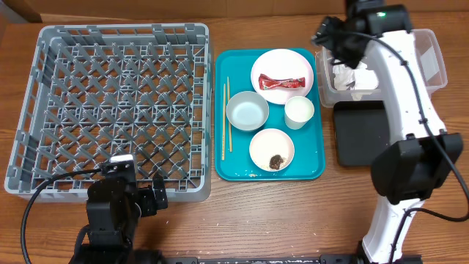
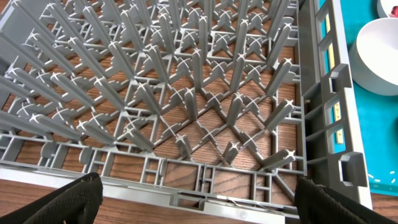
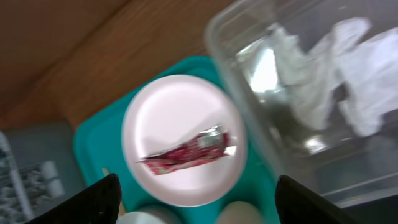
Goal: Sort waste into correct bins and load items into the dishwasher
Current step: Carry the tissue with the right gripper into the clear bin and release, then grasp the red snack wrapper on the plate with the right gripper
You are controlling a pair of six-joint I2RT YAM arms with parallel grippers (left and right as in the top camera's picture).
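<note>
1. Located crumpled white paper (image 1: 350, 77) inside the clear tub (image 1: 437, 66), far right of the table.
2. Noted right gripper (image 3: 198, 196) hanging above the tub's left edge, fingers spread apart, nothing between them.
3. Judged the waste-sorting step to be in hand, with paper binned and the red-and-white wrapper (image 1: 282, 83) not yet sorted.
4. Found the wrapper flat on the plate (image 1: 293, 66), at the far end of the teal tray (image 1: 234, 169), just left of the tub.
5. Recommended next: shift left over the plate, descend, pinch the wrapper without dragging the plate.
6. Recorded brown lump (image 1: 276, 160) in the near bowl (image 1: 258, 147); black tray (image 1: 359, 136) bare.
7. Confirmed dish rack (image 1: 44, 110) unloaded, far left; left gripper (image 2: 199, 202) at its near wall, fingers wide apart, holding nothing.
</note>
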